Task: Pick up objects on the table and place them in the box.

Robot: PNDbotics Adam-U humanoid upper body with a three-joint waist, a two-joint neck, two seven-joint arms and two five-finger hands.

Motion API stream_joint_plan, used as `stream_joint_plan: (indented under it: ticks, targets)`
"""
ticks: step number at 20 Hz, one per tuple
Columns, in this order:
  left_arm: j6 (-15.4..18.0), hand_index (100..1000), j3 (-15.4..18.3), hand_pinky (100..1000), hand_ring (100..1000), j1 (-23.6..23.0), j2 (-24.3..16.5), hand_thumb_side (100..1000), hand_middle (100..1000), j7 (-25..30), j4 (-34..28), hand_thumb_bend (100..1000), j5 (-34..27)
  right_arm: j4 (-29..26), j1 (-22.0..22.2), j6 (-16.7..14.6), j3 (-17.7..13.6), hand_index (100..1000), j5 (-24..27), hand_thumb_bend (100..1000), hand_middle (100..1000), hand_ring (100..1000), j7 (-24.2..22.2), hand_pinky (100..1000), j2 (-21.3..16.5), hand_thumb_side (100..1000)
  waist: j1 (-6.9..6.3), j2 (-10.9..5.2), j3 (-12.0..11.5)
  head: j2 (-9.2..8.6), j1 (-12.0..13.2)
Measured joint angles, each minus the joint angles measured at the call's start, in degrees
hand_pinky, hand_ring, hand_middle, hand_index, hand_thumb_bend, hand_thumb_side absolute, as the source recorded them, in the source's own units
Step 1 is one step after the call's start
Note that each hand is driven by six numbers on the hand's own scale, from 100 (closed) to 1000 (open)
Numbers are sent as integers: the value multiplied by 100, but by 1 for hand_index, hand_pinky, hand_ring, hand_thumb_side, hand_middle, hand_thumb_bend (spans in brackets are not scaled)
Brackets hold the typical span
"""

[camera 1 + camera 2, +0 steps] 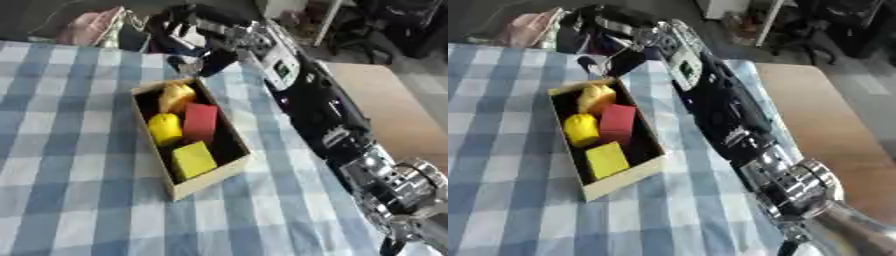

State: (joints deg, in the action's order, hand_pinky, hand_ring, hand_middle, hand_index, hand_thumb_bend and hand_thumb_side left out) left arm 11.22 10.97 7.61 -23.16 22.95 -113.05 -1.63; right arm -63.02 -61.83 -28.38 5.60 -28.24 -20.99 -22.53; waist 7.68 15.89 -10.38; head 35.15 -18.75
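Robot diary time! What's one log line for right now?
right hand: above box's far end, grip unclear | box: holds red block, yellow block, two yellow pieces | left hand: unseen

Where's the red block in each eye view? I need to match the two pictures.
Left eye view: red block sits mid-box, slightly left of the picture's centre.
Right eye view: the same block lies further left, again mid-box.
Shared landmark: the wooden box, with the yellow cube at its near end in both.
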Motion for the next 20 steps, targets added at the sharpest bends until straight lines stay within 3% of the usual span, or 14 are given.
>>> stream_joint_plan:
  ticks: [4,5,6,11,15,20]
  targets:
    - [-12,761,21,775,701,-1,0,523,565,-33,1,100,-40,-780,589,515,-112,876,1117,100,756,693,613,630,-229,251,0,-7,37,2,44]
    - [-14,761,22,774,701,-1,0,523,565,-42,1,100,-44,-996,768,648,-144,866,1386,100,748,677,750,619,-273,311,0,-12,54,3,52]
    - [-16,761,22,774,701,-1,0,524,565,-49,2,100,-46,-1200,939,769,-177,862,1629,100,736,672,872,616,-312,260,0,-18,64,4,57]
    - [-22,759,51,773,701,-1,0,526,564,-103,4,100,-84,-2262,1948,1320,-451,829,2626,100,692,632,1451,591,-405,306,0,-39,127,9,119]
    - [-16,758,61,772,702,-5,0,527,564,-141,10,100,-98,-2787,2644,1566,-644,816,3071,100,679,621,1745,585,-405,354,-2,-75,185,17,169]
    - [-21,756,62,772,703,-22,5,529,565,-154,40,100,-143,-3123,3274,1655,-760,813,3329,100,676,616,1857,581,-303,416,-2,-111,238,107,218]
